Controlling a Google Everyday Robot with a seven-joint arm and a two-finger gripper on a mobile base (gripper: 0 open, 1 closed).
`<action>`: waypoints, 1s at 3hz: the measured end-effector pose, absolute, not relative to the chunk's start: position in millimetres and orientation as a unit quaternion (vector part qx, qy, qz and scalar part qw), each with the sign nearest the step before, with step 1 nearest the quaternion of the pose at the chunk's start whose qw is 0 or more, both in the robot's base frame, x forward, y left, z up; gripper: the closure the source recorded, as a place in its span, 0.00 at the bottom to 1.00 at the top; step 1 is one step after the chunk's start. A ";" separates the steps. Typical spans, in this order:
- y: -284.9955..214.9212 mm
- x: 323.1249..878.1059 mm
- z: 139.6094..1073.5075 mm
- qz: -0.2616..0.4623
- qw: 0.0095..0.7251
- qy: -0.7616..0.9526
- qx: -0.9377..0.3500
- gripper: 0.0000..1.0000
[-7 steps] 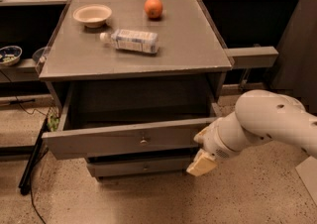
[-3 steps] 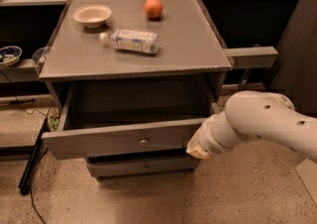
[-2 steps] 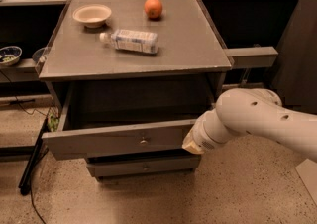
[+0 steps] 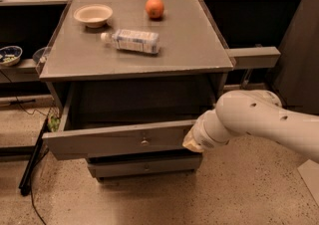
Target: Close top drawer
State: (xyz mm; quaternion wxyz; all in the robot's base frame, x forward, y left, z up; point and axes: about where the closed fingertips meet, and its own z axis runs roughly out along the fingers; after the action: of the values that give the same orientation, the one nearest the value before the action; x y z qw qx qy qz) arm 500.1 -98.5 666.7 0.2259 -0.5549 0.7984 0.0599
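Observation:
The top drawer (image 4: 114, 139) is a wide grey box drawer, pulled far out of the grey cabinet, with one small metal knob (image 4: 144, 142) at the centre of its flat front. Its inside looks dark and empty. My gripper (image 4: 192, 142) sits at the end of the white arm (image 4: 259, 119), against the right end of the drawer front. The wrist hides most of it.
On the cabinet top (image 4: 199, 45) lie a cream bowl (image 4: 92, 15), an orange (image 4: 155, 7) and a plastic bottle (image 4: 130, 40) on its side. A slimmer lower drawer front (image 4: 144, 167) sits below. Dark shelving flanks the cabinet; a black cable (image 4: 30, 164) runs at the left.
My arm has moved left and slightly up, bringing the gripper from beside the drawer's right corner onto the right end of its front. The drawer looks about as far out as before.

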 end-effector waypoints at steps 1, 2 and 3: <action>-92.6 518.5 662.7 0.057 0.242 0.803 -0.542 1.00; -88.5 530.3 660.5 0.055 0.253 0.804 -0.536 1.00; -87.8 539.2 660.8 0.056 0.260 0.805 -0.531 0.96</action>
State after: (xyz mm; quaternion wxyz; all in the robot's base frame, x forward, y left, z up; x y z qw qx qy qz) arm 539.2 -87.8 660.8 0.2604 -0.5307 0.8046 0.0556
